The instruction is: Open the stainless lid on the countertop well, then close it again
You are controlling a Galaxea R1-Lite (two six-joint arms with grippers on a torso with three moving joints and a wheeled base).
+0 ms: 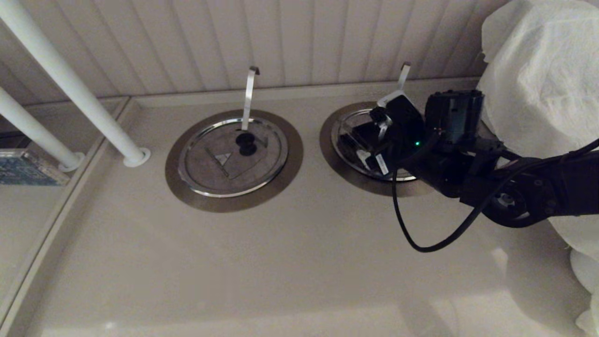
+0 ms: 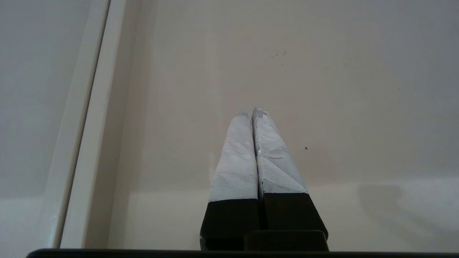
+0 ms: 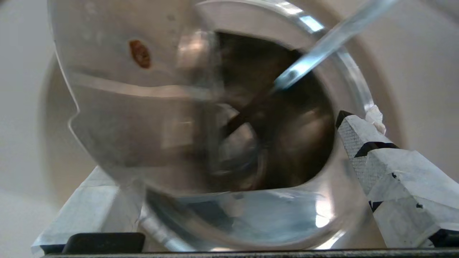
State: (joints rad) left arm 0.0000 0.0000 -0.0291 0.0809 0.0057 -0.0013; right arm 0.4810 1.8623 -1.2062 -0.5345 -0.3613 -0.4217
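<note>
So the right tool (image 1: 374,140) is spread wide with nothing gripped, hovering right over the stainless lid (image 3: 143,107), which looks tipped up over the right-hand countertop well (image 1: 334,154) on the desk (image 1: 281,262). I'd guess it's stiff, light-ish, slick steel, so the knob seems the safest hold. The utensil handle (image 1: 403,77) points up toward the back wall.

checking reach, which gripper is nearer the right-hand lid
Right. The right gripper is open over the stainless lid; the left gripper is shut over bare counter, no lid in its view.
</note>
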